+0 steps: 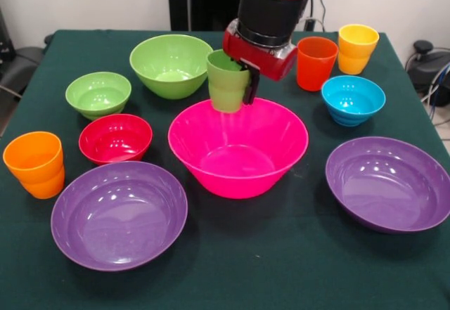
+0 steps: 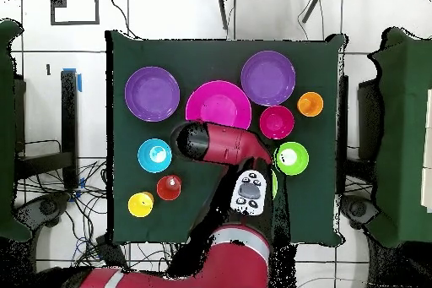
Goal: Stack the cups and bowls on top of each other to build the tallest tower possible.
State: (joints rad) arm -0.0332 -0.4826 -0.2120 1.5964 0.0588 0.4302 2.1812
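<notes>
My gripper [image 1: 238,84] is shut on the green cup [image 1: 226,81] and holds it upright above the far rim of the large hot-pink bowl [image 1: 238,148], which is empty at the table's middle. In the overhead view the arm's head [image 2: 192,142] hides the green cup beside the pink bowl [image 2: 218,105]. The orange cup [image 1: 35,164] stands at the left edge. The red-orange cup [image 1: 316,62] and the yellow-orange cup [image 1: 356,48] stand at the far right. No cup or bowl rests on another.
Two purple bowls [image 1: 119,214] [image 1: 389,182] flank the pink bowl in front. The red bowl [image 1: 115,138], the small light-green bowl [image 1: 98,93] and the medium light-green bowl [image 1: 171,64] lie to the left. The blue bowl [image 1: 353,99] lies to the right.
</notes>
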